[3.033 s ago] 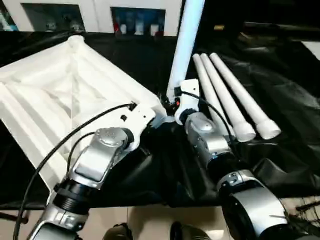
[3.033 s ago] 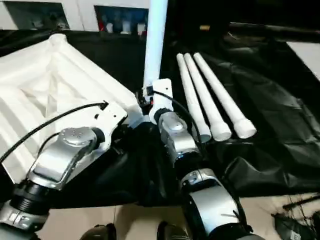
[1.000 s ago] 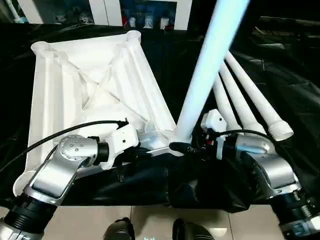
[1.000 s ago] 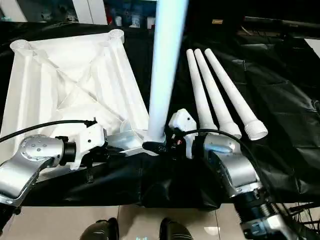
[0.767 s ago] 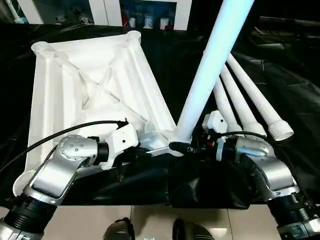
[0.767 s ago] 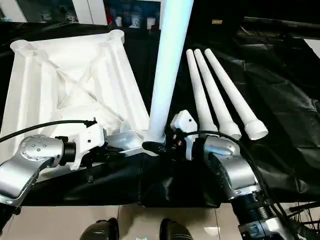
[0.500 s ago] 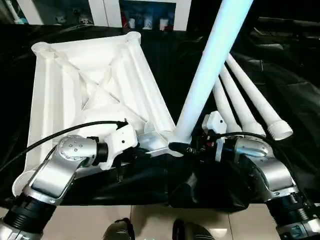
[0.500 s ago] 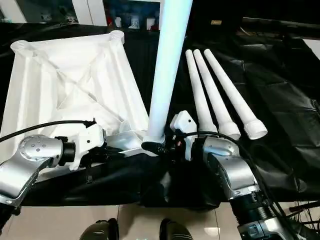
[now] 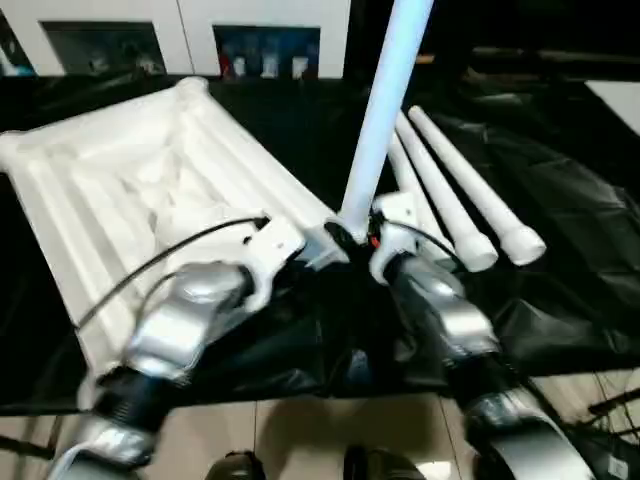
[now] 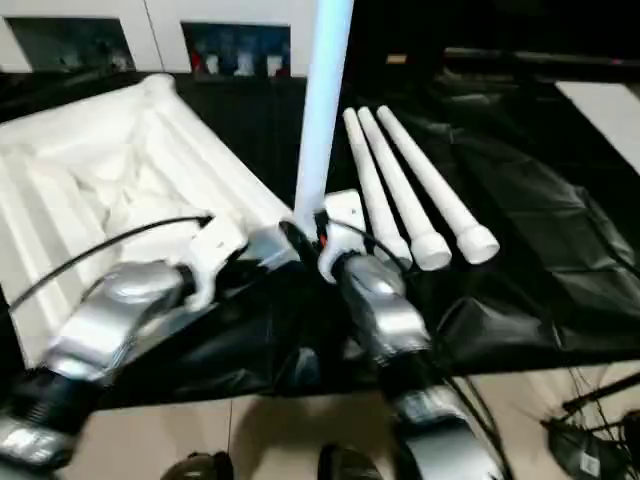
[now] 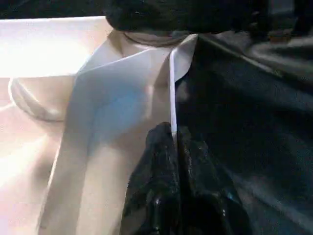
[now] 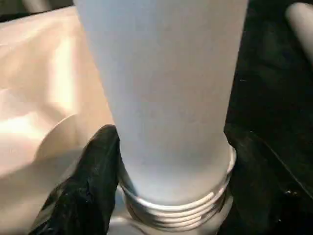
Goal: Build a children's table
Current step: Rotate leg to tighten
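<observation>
The white tabletop (image 9: 120, 190) lies upside down on the left, its ribbed underside up. One white leg (image 9: 385, 90) stands upright at its near right corner socket. My right gripper (image 9: 350, 238) is shut on this leg's base; in the right wrist view the black fingers (image 12: 95, 161) flank the leg (image 12: 166, 88) just above its threaded end (image 12: 176, 200). My left gripper (image 11: 172, 134) is shut on the tabletop's thin rim (image 11: 122, 103) beside that corner. Three more legs (image 9: 460, 195) lie side by side on the right.
A crumpled black cloth (image 9: 560, 150) covers the work surface, and its front edge drops to a pale floor (image 9: 300, 440). White cabinets with dark shelves (image 9: 270, 50) stand at the back.
The whole picture has shifted, so the camera has moved. My right forearm, elbow out to the right before, now points straight ahead at the leg's base. Both grips are unchanged.
</observation>
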Motion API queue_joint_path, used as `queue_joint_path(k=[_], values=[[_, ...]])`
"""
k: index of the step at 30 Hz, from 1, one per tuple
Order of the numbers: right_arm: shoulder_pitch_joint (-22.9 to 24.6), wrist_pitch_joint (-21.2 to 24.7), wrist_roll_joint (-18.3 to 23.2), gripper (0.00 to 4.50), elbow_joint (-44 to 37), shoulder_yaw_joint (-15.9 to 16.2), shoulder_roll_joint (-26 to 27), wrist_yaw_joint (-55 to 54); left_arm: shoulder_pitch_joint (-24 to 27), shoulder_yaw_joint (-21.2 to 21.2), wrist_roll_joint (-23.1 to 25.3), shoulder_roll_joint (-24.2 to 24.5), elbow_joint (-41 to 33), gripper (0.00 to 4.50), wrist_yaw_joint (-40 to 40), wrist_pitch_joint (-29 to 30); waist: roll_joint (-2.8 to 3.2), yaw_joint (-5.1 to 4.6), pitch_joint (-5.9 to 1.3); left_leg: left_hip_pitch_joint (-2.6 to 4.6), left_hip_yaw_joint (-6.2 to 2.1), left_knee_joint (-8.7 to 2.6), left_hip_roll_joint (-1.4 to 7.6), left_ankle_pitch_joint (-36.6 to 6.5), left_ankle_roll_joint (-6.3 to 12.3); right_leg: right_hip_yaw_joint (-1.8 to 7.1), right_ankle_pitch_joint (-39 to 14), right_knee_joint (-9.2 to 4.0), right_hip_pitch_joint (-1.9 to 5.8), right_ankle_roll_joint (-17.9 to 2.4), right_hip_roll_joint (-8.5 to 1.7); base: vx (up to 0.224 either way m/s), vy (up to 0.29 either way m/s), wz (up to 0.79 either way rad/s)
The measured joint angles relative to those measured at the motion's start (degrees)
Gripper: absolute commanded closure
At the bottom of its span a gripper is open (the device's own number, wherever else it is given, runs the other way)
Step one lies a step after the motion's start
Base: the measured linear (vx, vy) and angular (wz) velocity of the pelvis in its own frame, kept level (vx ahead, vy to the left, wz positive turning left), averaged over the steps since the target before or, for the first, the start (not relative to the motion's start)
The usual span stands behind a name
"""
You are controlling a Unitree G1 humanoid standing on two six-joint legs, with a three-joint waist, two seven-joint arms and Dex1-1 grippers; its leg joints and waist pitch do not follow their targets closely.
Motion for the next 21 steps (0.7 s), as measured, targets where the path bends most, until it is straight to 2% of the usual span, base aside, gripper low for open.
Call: queue_joint_path(k=[6, 8, 14, 18, 21], values=[[-3.6, -0.8, 0.2, 1.78, 5.2, -1.3, 2.2, -3.7, 0.0, -0.6, 1.3, -2.2, 0.1, 4.5, 3.4, 1.5, -0.04, -0.8, 0.0, 0.04, -0.61, -0.05, 0.0, 0.0, 0.04, -0.99, 0.0, -1.87, 0.45, 0.0, -0.14, -0.011, 0.018, -0.04], [-4.3, -1.6, 0.1, 1.78, 6.5, -1.3, 2.4, -3.7, 0.2, -0.6, 1.5, -2.1, -0.1, 4.5, 3.5, 1.5, -0.06, -1.07, 0.02, 0.03, -0.62, -0.07, -0.03, 0.0, 0.04, -1.1, 0.0, -2.02, 0.72, 0.0, -0.23, 0.0, 0.0, 0.0], [-5.8, -3.6, -0.7, 1.78, 9.5, -1.9, 3.1, -3.7, 0.2, -0.6, 1.7, -1.5, -0.2, 4.5, 3.4, 1.2, 0.01, -1.22, 0.14, 0.12, -0.73, -0.45, -0.05, 0.0, 0.07, -1.51, 0.0, -2.5, 0.51, 0.0, -0.36, 0.0, 0.0, 0.0], [-6.7, -5.3, -1.1, 1.78, 11.1, -2.1, 3.1, -3.5, 0.2, -0.5, 1.9, -1.1, -0.3, 4.5, 3.4, 0.3, 0.42, -1.28, 0.55, 0.08, -0.79, -0.64, -0.03, 0.0, 0.07, -2.87, -0.1, -2.76, 0.52, 0.0, -1.08, 0.0, 0.0, 0.0], [-7.0, -6.1, -1.2, 1.78, 11.7, -2.2, 2.9, -3.1, 0.2, -0.5, 1.9, -1.0, -0.3, 4.5, 3.4, 0.1, 0.65, -1.33, 0.8, 0.11, -0.84, -0.84, -0.02, 0.0, 0.06, -3.07, -0.1, -2.75, 0.5, 0.0, -1.13, 0.0, 0.0, 0.0]])
